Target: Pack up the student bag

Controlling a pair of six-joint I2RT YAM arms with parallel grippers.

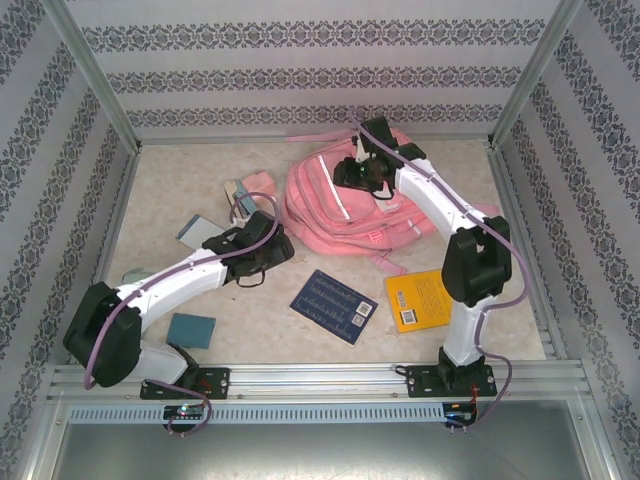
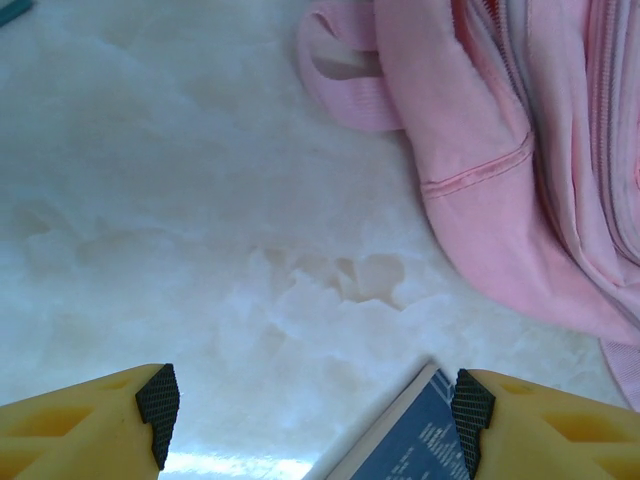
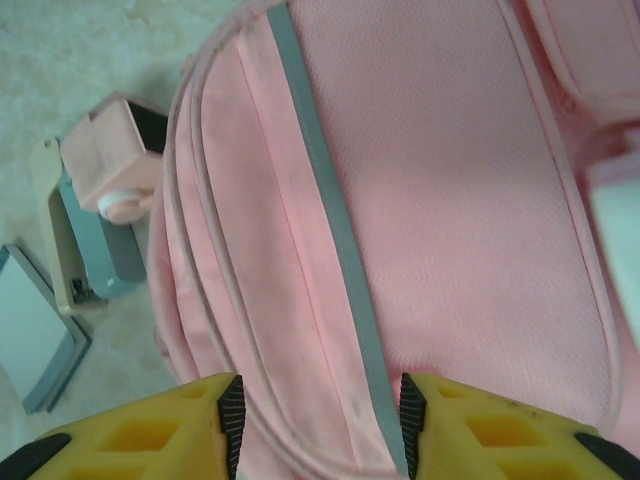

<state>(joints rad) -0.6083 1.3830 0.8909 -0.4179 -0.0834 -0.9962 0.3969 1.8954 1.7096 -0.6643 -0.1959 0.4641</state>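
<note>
The student bag (image 1: 320,205), a large pink backpack, lies flat at the back middle of the table. My right gripper (image 1: 358,175) hangs over its upper part. In the right wrist view this gripper (image 3: 320,420) is open, just above the bag's pink fabric (image 3: 450,200) and a grey stripe (image 3: 320,200), gripping nothing. My left gripper (image 1: 270,255) sits left of the bag, low over the table. The left wrist view shows it (image 2: 310,410) open and empty, with the corner of a dark blue book (image 2: 420,450) by its right finger and the bag (image 2: 520,200) ahead on the right.
A dark blue book (image 1: 335,305) and a yellow book (image 1: 418,300) lie in front of the bag. A small teal book (image 1: 191,330) lies near the left arm's base. A small pink box (image 1: 255,185) and a grey notebook (image 1: 195,232) lie left of the bag.
</note>
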